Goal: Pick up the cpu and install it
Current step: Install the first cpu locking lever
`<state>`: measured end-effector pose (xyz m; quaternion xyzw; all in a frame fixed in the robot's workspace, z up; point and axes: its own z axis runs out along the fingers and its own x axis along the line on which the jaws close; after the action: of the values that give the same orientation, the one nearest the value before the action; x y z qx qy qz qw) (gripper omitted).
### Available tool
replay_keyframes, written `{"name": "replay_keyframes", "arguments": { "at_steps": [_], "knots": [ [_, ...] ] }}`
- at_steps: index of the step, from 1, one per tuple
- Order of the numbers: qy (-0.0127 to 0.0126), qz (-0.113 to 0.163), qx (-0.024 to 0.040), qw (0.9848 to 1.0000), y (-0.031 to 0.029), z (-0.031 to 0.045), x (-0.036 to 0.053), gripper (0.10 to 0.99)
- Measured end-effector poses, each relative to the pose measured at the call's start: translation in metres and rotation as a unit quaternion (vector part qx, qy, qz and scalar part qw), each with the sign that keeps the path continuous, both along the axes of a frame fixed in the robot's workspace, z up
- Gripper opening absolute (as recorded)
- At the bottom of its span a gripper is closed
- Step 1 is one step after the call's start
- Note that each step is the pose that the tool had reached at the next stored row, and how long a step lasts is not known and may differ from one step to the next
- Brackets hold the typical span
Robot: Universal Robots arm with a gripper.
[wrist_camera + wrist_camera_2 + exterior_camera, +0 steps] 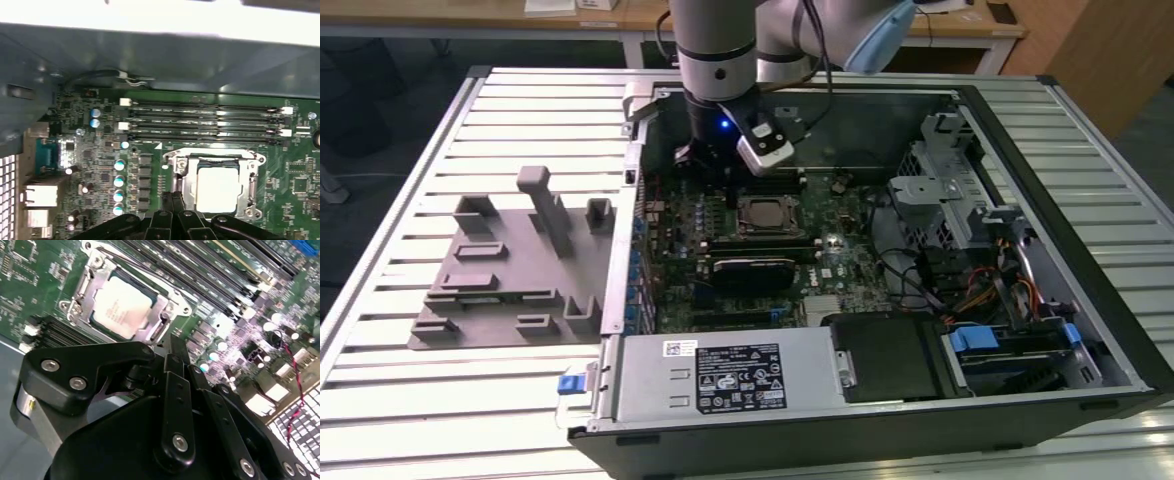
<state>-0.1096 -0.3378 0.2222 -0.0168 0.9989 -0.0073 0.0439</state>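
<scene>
Recording cpu point(217, 190) lying flat inside socket point(172, 165) on motherboard point(100, 150); square, favouring no long axis. Observing gripper point(172, 346) hovering over socket's rim, offset toward motherboard's port edge, jaws resting together, holding nothing. Judging cpu as sitting just beyond and below the tips, not touching.

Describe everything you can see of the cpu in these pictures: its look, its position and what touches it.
The cpu is a small, flat, square chip with a matte silvery-grey metal top bearing faint print. It lies level in its socket on the green motherboard, ringed by a shiny metal retention frame that overlaps its rim. Memory slots run alongside. The end effector hangs beside the socket, apart from the chip.
</scene>
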Motion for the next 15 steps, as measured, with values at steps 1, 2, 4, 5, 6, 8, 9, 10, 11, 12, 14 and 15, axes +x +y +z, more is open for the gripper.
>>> {"name": "replay_keyframes", "arguments": {
  "at_steps": [1, 2, 4, 5, 6, 8, 9, 10, 11, 12, 14, 15],
  "knots": [
    [0.0000, 0.000, 0.0000, 1.0000, 0.0000, 0.0000, -0.0018, 0.106],
    [0.0000, 0.000, 0.0000, 1.0000, 0.0000, 0.0000, -0.0035, 0.106],
    [0.0000, 0.000, 0.0000, 1.0000, 0.0000, 0.0000, -0.0067, 0.106],
    [0.0000, 0.000, 0.0000, 1.0000, 0.0000, 0.0000, -0.0082, 0.106],
    [0.0000, 0.000, 0.0000, 1.0000, 0.0000, 0.0000, -0.0098, 0.106],
    [0.0000, 0.000, 0.0000, 1.0000, 0.0000, 0.0000, -0.0131, 0.106],
    [0.0000, 0.000, 0.0000, 1.0000, 0.0000, 0.0000, -0.0147, 0.106],
    [0.0000, 0.000, 0.0000, 1.0000, 0.0000, 0.0000, -0.0162, 0.106],
    [0.0000, 0.000, 0.0000, 1.0000, 0.0000, 0.0000, -0.0177, 0.106],
    [0.0000, 0.000, 0.0000, 1.0000, 0.0000, 0.0000, -0.0190, 0.106],
    [0.0000, 0.000, 0.0000, 1.0000, 0.0000, 0.0000, -0.0219, 0.106],
    [0.0000, 0.000, 0.0001, 1.0000, 0.0000, 0.0000, -0.0232, 0.106]
  ]
}}
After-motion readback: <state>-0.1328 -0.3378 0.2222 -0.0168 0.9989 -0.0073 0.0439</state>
